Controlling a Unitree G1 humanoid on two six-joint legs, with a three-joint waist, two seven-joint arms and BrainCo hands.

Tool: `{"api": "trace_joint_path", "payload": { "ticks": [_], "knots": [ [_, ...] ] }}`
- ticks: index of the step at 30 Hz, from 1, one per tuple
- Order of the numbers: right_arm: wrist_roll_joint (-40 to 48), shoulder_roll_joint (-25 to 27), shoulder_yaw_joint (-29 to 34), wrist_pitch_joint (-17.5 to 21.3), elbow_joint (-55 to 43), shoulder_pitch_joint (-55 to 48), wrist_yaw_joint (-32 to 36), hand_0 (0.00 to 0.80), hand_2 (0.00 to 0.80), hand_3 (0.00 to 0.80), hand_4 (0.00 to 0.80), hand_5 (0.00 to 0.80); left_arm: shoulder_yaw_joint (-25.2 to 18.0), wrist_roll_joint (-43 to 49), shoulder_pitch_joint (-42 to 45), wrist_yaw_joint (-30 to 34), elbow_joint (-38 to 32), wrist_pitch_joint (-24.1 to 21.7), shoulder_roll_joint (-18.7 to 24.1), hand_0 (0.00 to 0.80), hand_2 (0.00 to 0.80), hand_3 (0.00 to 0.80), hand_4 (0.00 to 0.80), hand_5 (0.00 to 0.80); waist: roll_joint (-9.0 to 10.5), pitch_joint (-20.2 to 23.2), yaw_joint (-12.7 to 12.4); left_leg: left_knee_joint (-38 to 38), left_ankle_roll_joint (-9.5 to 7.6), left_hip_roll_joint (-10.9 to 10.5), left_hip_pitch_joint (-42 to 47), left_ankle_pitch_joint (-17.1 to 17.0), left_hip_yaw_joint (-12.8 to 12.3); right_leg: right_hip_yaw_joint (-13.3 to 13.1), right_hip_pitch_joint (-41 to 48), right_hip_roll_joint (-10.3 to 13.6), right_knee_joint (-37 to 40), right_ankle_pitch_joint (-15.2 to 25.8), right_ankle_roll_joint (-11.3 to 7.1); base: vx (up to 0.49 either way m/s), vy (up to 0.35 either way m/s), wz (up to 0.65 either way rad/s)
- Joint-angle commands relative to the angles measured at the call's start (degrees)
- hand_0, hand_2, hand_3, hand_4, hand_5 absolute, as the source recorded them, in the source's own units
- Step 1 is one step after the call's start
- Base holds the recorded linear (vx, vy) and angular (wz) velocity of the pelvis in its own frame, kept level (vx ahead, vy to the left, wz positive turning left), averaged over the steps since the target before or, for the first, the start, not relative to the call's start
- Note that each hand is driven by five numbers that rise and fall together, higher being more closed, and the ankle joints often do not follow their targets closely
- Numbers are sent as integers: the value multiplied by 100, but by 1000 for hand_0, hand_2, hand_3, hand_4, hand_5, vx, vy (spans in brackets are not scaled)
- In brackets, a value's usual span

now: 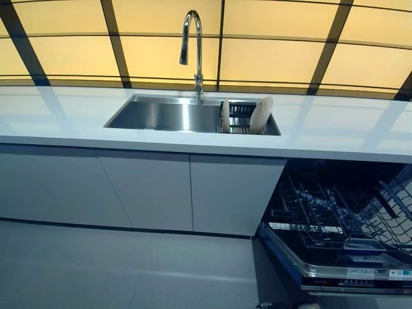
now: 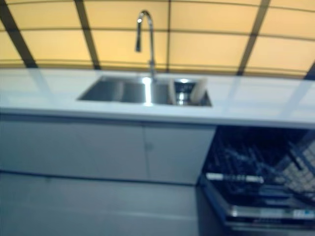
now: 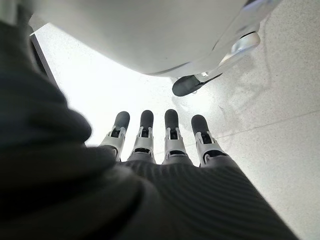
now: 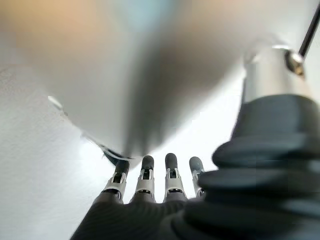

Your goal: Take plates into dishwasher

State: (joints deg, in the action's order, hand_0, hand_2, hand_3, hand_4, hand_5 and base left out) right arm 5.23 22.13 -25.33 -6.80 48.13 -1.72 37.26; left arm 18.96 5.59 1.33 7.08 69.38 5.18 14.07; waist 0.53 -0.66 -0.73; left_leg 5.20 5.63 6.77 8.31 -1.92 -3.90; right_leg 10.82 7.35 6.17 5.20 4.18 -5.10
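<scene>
Fingers (image 3: 144,131) of the left hand (image 3: 165,165) lie straight and side by side in the left wrist view, released, holding nothing, with pale floor (image 3: 280,150) and a large white rounded body past the tips; fingers (image 4: 170,175) of the right hand (image 4: 150,200) show likewise in the right wrist view, straight in a row, empty. Neither hand appears in the head views; both are well apart from the task's things.

Plates: two white plates stand on edge in a dark dish rack (image 1: 241,117) set in the right end of the steel sink (image 1: 168,114); the right plate (image 1: 261,113) is tilted, its top leaning to the right and its pale face turned toward the left and near side; the left plate (image 1: 225,114) stands nearly upright, seen edge-on, its long axis vertical, at the left side of the rack. The two plates are apart, with rack wires between them.

Sink: recessed in a white countertop (image 1: 335,129), with a tall curved tap (image 1: 192,48) at its far edge, just left of the rack.

Dishwasher (image 1: 341,225): below the countertop at the right, open, its dark wire lower rack (image 1: 315,219) pulled out toward the near side; no plate is seen in it. White cabinet doors (image 1: 148,190) run to its left beneath the sink.
</scene>
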Motion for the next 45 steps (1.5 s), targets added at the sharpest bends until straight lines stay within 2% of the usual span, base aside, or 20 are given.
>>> {"api": "trace_joint_path", "payload": {
  "ticks": [1, 4, 6, 9, 14, 16, 19, 21, 22, 25, 28, 29, 30, 31, 34, 37, 40, 42, 43, 45],
  "knots": [
    [2099, -358, -122, -104, -2218, 499, 1373, 0, 0, 0, 0, 0, 193, 299, -151, -26, 70, -208, 31, 0, 0, 0, 0, 0, 258, -402, -64, -20, -424, -507, -12, 101, -193, 58, 182, -165, -75, -151, 88, 35, 56, 0],
    [3068, -368, 26, 8, -3876, 549, 786, 0, 0, 0, 0, 0, 220, 223, -94, -66, 112, -258, 15, 0, 0, 0, 0, 0, 247, -393, -26, -20, -447, -557, -23, 113, -171, 14, 124, -117, -133, -169, 40, 34, 98, 3],
    [3321, -420, 274, -148, -4621, 691, 481, 0, 0, 0, 0, 0, 225, 164, -90, -121, 133, -279, -14, 0, 0, 0, 0, 0, 230, -406, -13, -20, -485, -588, -24, 136, -171, -25, 47, -61, -251, -202, -10, 19, 116, 2],
    [3937, -402, 712, -419, -5316, 1061, 184, 0, 0, 0, 0, 0, 241, 86, -102, -156, 133, -311, 14, 0, 0, 0, 0, 0, 205, -449, -5, -20, -563, -621, -27, 155, -196, -84, -92, 29, -468, -237, -78, 11, 109, 2],
    [5210, -535, 1456, -445, -5819, 1863, -697, 0, 0, 0, 0, 0, 221, 51, -116, -118, 23, -334, 147, 0, 0, 0, 0, 0, 203, -577, -47, -252, -759, -732, -165, 247, -237, -208, -453, 294, -1155, -68, -246, 4, 153, -2],
    [5192, -568, 1624, 34, -5928, 2227, -789, 0, 0, 0, 0, 0, 232, 19, -219, -108, 39, -335, 189, 0, 0, 0, 0, 0, 205, -624, -79, -419, -852, -814, -285, 318, -190, -294, -627, 464, -1550, 175, -245, 1, 159, -6],
    [5275, -462, 1750, 352, -5968, 2545, -1081, 0, 0, 0, 0, 0, 309, -35, -342, -135, 188, -389, 194, 0, 0, 0, 0, 0, 190, -623, -96, -511, -938, -906, -385, 340, -60, -434, -748, 621, -1939, 394, -190, 33, 205, -1],
    [5197, -423, 1886, 504, -5951, 2700, -1354, 0, 0, 0, 0, 0, 348, -35, -408, -135, 344, -419, 176, 0, 0, 0, 0, 0, 151, -598, -97, -503, -1017, -975, -420, 334, 111, -593, -913, 735, -2496, 631, -136, 77, 244, 1],
    [5044, -280, 1942, 755, -5956, 2771, -1524, 0, 0, 0, 0, 0, 376, 16, -423, -115, 449, -395, 170, 0, 0, 0, 0, 0, 85, -589, -72, -475, -1070, -991, -391, 334, 230, -728, -1172, 815, -3169, 941, -137, 96, 236, 11],
    [4882, -63, 1963, 1080, -5920, 2920, -1737, 0, 0, 0, 0, 0, 420, -38, -387, -147, 554, -308, 203, 0, 0, 0, 0, 0, 16, -622, -21, -458, -1072, -975, -286, 359, 330, -863, -1573, 742, -3759, 1065, -155, 127, 161, 12],
    [4769, 391, 2090, 1350, -5820, 3278, -2186, 0, 0, 0, 0, 0, 336, 23, -311, -189, 632, -121, 248, 0, 0, 0, 0, 0, 141, -657, 84, -418, -1018, -1120, -58, 526, 384, -748, -1878, 403, -2984, 962, -153, 345, 12, 11],
    [4756, 542, 2160, 1381, -5745, 3407, -2359, 0, 0, 0, 0, 0, 255, 128, -305, -162, 720, -147, 250, 0, 0, 0, 0, 0, 267, -638, 121, -458, -1003, -1270, 22, 644, 433, -666, -1947, 303, -2207, 892, -159, 304, -42, 10],
    [4762, 557, 2161, 1388, -5728, 3427, -2372, 0, 0, 0, 0, 0, 245, 138, -307, -160, 737, -157, 247, 0, 0, 0, 0, 0, 251, -653, 143, -469, -996, -1255, 58, 681, 458, -621, -1888, 270, -2067, 881, -158, 416, -58, 5],
    [4777, 666, 2218, 1421, -5678, 3497, -2487, 0, 0, 0, 0, 0, 190, 212, -285, -153, 829, -231, 231, 0, 0, 0, 0, 0, 323, -636, 184, -510, -972, -1370, 144, 777, 526, -550, -1924, 122, -1361, 774, -174, 391, -37, 1],
    [4633, 863, 2330, 1434, -5684, 3634, -2901, 0, 0, 0, 0, 0, 172, 352, -246, -126, 969, -393, 168, 0, 0, 0, 0, 0, 273, -612, 337, -594, -952, -1479, 462, 996, 758, -487, -2010, -251, -327, 929, -205, 584, -34, 33],
    [4496, 966, 2430, 1408, -5767, 3690, -3149, 0, 0, 0, 0, 0, 225, 329, -250, -74, 910, -405, 147, 0, 0, 0, 0, 0, 234, -641, 469, -751, -996, -1517, 753, 1286, 875, -371, -2393, -220, -439, 1131, -188, 521, -57, 71],
    [4226, 989, 2527, 1444, -5767, 3699, -3118, 0, 0, 0, 0, 0, 177, 344, -252, -123, 893, -371, 127, 0, 0, 0, 0, 0, 271, -580, 571, -1057, -1042, -1501, 915, 1710, 908, -475, -2426, -112, -496, 1156, -152, 550, -162, 18],
    [4092, 1113, 2537, 1325, -5882, 3749, -3214, 0, 0, 0, 0, 0, 13, 274, -219, -85, 912, -365, 135, 0, 0, 0, 0, 0, 223, -418, 595, -1437, -792, -1335, 1049, 1705, 674, -371, -2235, -24, -880, 933, -105, 536, -215, 20],
    [4115, 1136, 2534, 1219, -5978, 3743, -3237, 0, 0, 0, 0, 0, 2, 236, -176, -44, 911, -401, 119, 0, 0, 0, 0, 0, 154, -342, 620, -1650, -615, -1209, 1131, 1471, 565, -258, -2176, -27, -986, 822, -44, 537, -226, 17],
    [4105, 1161, 2513, 1135, -6112, 3648, -3219, 0, 0, 0, 0, 0, -74, 281, -18, 3, 877, -605, 83, 0, 0, 0, 0, 0, -17, -191, 651, -2311, -191, -947, 1099, 313, 396, -135, -1880, -182, -975, 638, 168, 578, -272, 26]
  ]
}}
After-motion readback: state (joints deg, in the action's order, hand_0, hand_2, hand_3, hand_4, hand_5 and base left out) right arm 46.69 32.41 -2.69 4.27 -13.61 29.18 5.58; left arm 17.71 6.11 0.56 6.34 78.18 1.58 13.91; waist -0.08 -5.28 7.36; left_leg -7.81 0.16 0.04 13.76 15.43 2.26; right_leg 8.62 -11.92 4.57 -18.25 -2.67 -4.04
